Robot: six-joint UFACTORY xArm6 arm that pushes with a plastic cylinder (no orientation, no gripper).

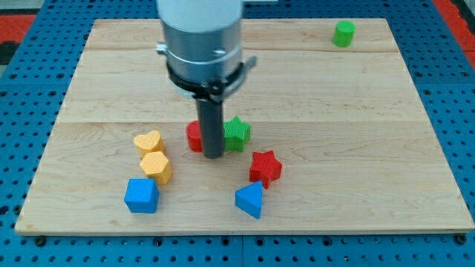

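Observation:
My tip (213, 155) rests on the wooden board, right in front of a red round block (194, 136) and a green star block (237, 133), which the rod partly hides. It looks to touch or nearly touch both. A red star block (265, 167) lies to the lower right of the tip, and a blue triangular block (250, 199) sits below that. To the tip's left are a yellow heart block (148, 142) and a yellow hexagon block (156, 167), with a blue cube-like block (141, 196) beneath them.
A green cylinder block (344, 33) stands alone near the view's top right corner. The wooden board (356, 148) lies on a blue grid surface. The arm's grey body (202, 37) hangs over the board's upper middle.

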